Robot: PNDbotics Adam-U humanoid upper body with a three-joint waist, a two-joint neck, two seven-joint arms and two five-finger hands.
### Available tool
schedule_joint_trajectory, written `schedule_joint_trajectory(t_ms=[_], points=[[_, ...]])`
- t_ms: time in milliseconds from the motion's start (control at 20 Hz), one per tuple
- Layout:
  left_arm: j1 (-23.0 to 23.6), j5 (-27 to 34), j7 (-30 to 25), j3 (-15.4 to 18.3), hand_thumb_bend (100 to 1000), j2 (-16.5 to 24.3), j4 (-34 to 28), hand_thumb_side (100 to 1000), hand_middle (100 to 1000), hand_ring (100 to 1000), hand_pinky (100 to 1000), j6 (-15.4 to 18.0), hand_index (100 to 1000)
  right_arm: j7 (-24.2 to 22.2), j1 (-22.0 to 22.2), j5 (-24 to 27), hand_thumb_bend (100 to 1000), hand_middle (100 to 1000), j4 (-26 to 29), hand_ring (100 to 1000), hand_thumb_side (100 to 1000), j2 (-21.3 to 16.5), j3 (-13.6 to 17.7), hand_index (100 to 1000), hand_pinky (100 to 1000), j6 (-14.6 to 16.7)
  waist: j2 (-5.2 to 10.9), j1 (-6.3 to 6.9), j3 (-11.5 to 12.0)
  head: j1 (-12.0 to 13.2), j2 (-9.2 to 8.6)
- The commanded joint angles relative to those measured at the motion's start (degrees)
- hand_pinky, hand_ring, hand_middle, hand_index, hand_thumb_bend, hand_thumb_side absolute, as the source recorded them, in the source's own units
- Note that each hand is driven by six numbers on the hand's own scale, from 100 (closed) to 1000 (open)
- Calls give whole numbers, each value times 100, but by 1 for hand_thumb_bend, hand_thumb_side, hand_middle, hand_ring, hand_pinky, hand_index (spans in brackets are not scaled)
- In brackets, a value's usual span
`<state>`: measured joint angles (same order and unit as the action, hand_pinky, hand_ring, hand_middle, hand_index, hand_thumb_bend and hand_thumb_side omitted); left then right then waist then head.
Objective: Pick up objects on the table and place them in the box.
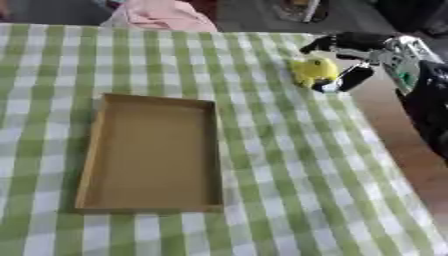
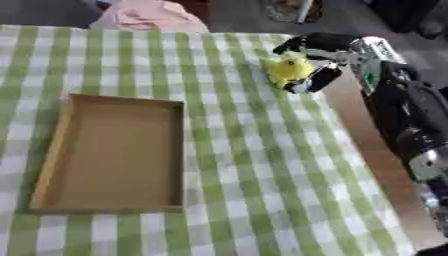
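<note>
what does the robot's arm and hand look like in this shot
Only the right arm shows, entering from the view's right. The right hand has black fingers and a black thumb with a pale tip. Behind it sits a silver wrist section carrying a small green marking. The forearm is bulky and black, ending in another silver joint. No left arm is visible.

Place is reading as a home-like room or staged test area: green-and-white checked tablecloth (image 1: pixel 289 165) is covering a wooden table (image 1: pixel 411 150); pink fabric (image 1: pixel 162 14) is lying beyond it.
</note>
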<state>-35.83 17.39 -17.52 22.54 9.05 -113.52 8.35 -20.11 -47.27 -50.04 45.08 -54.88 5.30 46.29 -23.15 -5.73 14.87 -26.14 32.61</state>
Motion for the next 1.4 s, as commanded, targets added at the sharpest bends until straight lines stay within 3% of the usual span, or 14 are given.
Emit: schedule_joint_trajectory(t_ms=[50,550,750,850,1000,1150,1400], points=[[-85,14,-41,37,100,152,-107,717,690,669,533,2,589,-55,-25,72,333,866,106,916,500,-355,92,1000,888,78,93,14,2,-22,-83],[-102,15,-119,63,100,167,-107,731,691,669,530,-16,586,318,64,-9,359,843,170,894,482,-422,157,987,872,-9,-14,-1,61,-95,-147],[-108,22,-155,67,100,164,-107,735,692,669,530,-19,585,517,95,-91,367,812,200,825,432,-429,171,961,825,-24,-51,-1,82,-135,-176],[-106,24,-171,71,100,164,-107,737,692,669,529,-22,585,611,115,-118,335,799,190,798,406,-426,176,948,812,-30,-66,1,81,-145,-171],[-103,31,-196,71,100,161,-107,738,693,669,529,-25,584,684,124,-82,218,783,146,778,374,-421,168,922,798,-18,-77,7,75,-151,-148],[-104,31,-203,72,100,155,-107,737,693,670,529,-28,584,667,126,-17,183,764,134,766,347,-418,149,906,782,-1,-77,13,66,-157,-125],[-119,27,-199,67,100,139,-107,738,693,670,530,-30,584,625,180,-30,287,761,144,758,311,-410,150,904,772,-4,-84,7,77,-183,-150]])
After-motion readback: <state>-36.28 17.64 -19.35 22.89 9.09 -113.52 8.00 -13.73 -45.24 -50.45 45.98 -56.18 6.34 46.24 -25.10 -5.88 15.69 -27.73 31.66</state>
